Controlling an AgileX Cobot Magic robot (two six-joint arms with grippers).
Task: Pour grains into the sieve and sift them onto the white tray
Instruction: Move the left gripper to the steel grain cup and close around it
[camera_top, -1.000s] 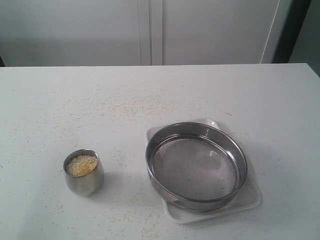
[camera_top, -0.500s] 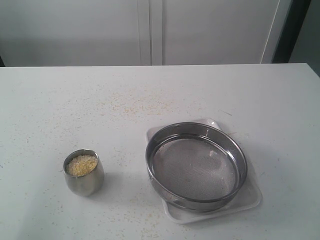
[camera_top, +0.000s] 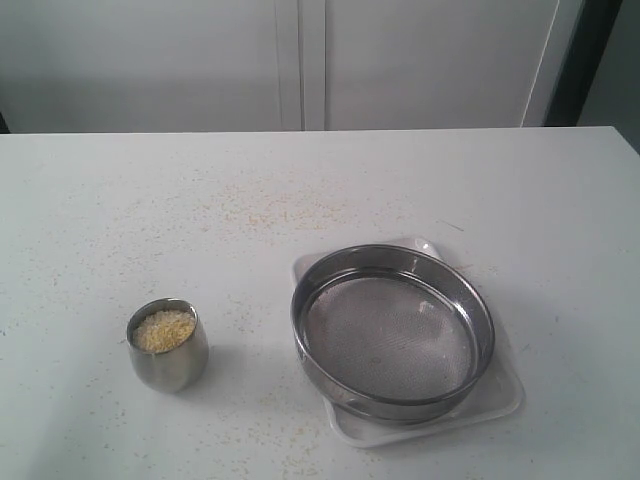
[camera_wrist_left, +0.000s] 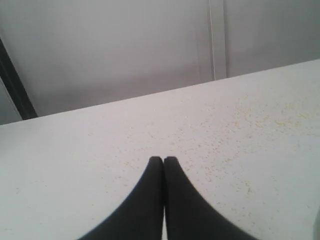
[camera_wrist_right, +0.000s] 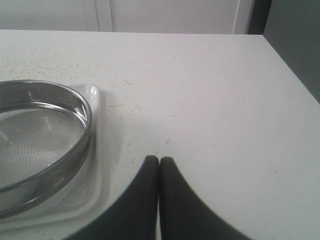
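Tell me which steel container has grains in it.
The small rounded cup, filled with grains; the wide sieve on the white tray shows bare mesh.

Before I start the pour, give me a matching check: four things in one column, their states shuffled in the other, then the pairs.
Things:
1. steel cup
2. sieve
3. white tray
4. left gripper

States:
a. shut, holding nothing
b. filled with the grains
c. lying under the sieve
d. mesh bare, resting on the tray

Pairs: 1-b, 2-d, 3-c, 4-a
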